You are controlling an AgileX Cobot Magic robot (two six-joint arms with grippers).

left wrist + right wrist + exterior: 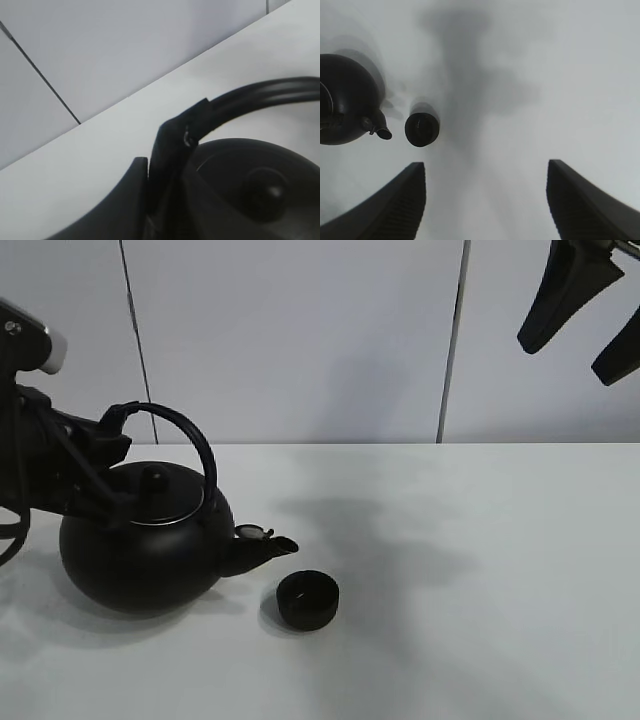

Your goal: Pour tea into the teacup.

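The round black kettle (140, 560) stands at the table's left, its spout (266, 545) pointing right toward the teacup (307, 600). That small black cup sits on the table just right of the spout and slightly nearer the front. My left gripper (113, 425) is shut on the left end of the kettle's arched handle (195, 440); the left wrist view shows its fingers (165, 160) clamping the handle (260, 95) above the lid knob (267, 187). High at the top right hangs my right gripper (567, 360), open and holding nothing. From its wrist view (486, 166) it looks down on the cup (422, 129) and kettle (345, 100).
The white table (480, 570) stretches right of the cup with only the arm's shadow on it. A white panelled wall (300, 340) stands behind the table's back edge.
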